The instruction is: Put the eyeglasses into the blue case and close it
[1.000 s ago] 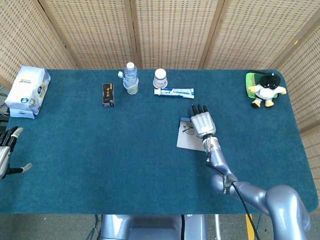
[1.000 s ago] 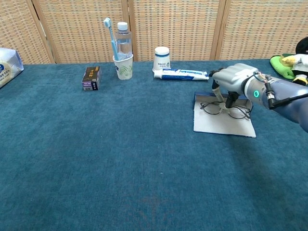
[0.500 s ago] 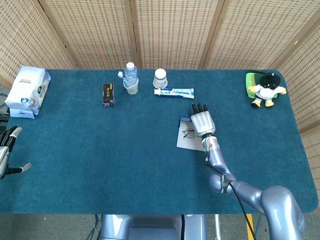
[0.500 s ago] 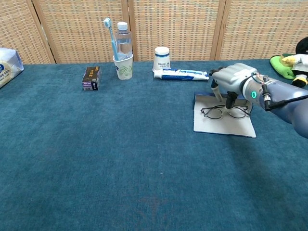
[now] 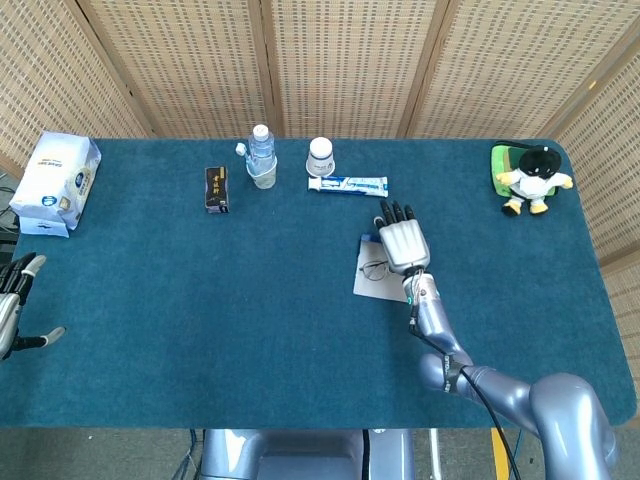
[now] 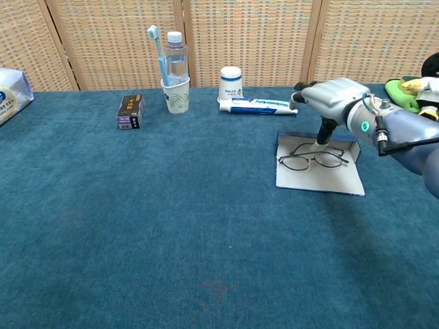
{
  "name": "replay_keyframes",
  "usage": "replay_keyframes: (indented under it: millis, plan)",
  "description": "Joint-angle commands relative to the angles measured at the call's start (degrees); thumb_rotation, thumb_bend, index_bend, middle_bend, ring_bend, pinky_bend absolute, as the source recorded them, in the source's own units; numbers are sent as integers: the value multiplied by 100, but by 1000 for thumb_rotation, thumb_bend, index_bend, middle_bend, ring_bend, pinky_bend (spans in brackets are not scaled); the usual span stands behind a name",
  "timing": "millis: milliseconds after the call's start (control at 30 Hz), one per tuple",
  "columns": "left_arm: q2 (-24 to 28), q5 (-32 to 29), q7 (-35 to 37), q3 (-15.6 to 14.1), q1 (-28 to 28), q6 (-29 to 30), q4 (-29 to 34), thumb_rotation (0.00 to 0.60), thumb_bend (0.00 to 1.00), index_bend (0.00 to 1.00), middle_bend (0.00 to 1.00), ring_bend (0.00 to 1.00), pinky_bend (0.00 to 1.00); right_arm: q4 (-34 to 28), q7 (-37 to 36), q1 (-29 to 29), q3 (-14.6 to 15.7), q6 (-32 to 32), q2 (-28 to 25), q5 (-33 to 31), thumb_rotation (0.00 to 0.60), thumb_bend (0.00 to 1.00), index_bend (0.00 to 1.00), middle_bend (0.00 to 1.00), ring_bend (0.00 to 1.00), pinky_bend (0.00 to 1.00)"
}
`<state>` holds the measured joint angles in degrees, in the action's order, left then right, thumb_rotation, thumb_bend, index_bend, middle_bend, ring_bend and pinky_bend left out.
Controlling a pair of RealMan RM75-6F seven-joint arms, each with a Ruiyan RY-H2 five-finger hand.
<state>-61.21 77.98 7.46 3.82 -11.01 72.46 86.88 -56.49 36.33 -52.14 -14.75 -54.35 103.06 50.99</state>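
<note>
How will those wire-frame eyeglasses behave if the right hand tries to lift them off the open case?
The eyeglasses look thin-rimmed, so probably light and easily bent; a gentle pinch seems wise. They lie low on the flat open blue case, leaving fingers little to get under, so they may slide rather than lift. The right hand holds only one finger down beside them.

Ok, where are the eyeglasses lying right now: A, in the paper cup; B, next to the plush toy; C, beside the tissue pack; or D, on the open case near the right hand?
D: the eyeglasses lie on the pale inner surface of the open blue case, just below the right hand, far from the other things.
</note>
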Motion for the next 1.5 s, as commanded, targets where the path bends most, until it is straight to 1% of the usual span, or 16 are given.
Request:
replay_keyframes:
  millis: [33, 133, 200, 300, 533, 667, 767, 867, 933, 1000, 1100, 1133, 1300, 1500]
  plan:
    - [8, 3, 8, 1, 7, 15, 8, 600, 0, 0, 0, 0, 0, -50, -40, 48, -37, -3, -20, 28, 600, 184, 115, 0, 0, 120]
    - [19, 15, 24, -3, 18, 32, 14, 600, 0, 0, 0, 0, 0, -145, 132, 72, 2, 36, -86, -34, 600, 145, 76, 0, 0, 120]
    - [22, 21, 28, -6, 21, 39, 15, 600, 0, 0, 0, 0, 0, -203, 209, 92, 21, 67, -115, -88, 600, 100, 47, 0, 0, 120]
    - [30, 40, 43, -12, 21, 39, 22, 600, 0, 0, 0, 0, 0, -367, 463, 119, 56, 127, -202, -269, 600, 53, 20, 0, 0, 120]
    - [47, 82, 65, -24, 45, 92, 39, 600, 0, 0, 0, 0, 0, -711, 639, 207, 129, -16, -318, -318, 600, 53, 11, 0, 0, 120]
    - [60, 104, 99, -25, 56, 120, 38, 600, 0, 0, 0, 0, 0, -1129, 615, 362, 222, -403, -527, -31, 600, 99, 11, 0, 0, 120]
    - [69, 143, 134, -43, 55, 116, 46, 600, 0, 0, 0, 0, 0, -1574, 612, 529, 275, -792, -817, 222, 600, 121, 11, 0, 0, 120]
    - [83, 179, 154, -53, 60, 135, 53, 600, 0, 0, 0, 0, 0, -1677, 459, 603, 244, -987, -930, 422, 600, 131, 11, 0, 0, 120]
    - [91, 200, 170, -55, 65, 155, 63, 600, 0, 0, 0, 0, 0, -1566, 240, 620, 195, -1059, -892, 558, 600, 131, 11, 0, 0, 120]
    - [100, 211, 191, -54, 73, 177, 69, 600, 0, 0, 0, 0, 0, -1326, -30, 605, 142, -1138, -767, 735, 600, 131, 11, 0, 0, 120]
    - [110, 195, 214, -43, 69, 168, 65, 600, 0, 0, 0, 0, 0, -803, -400, 569, 128, -1184, -481, 977, 600, 131, 11, 0, 0, 120]
    - [110, 192, 216, -42, 68, 165, 64, 600, 0, 0, 0, 0, 0, -747, -433, 564, 128, -1184, -449, 997, 600, 131, 12, 0, 0, 120]
    - [105, 143, 232, -29, 51, 113, 46, 600, 0, 0, 0, 0, 0, -83, -684, 487, 131, -1072, -72, 1132, 600, 131, 22, 0, 0, 120]
    - [97, 60, 237, -7, 20, 24, 21, 600, 0, 0, 0, 0, 0, 575, -896, 381, 58, -910, 341, 1170, 600, 131, 33, 0, 0, 120]
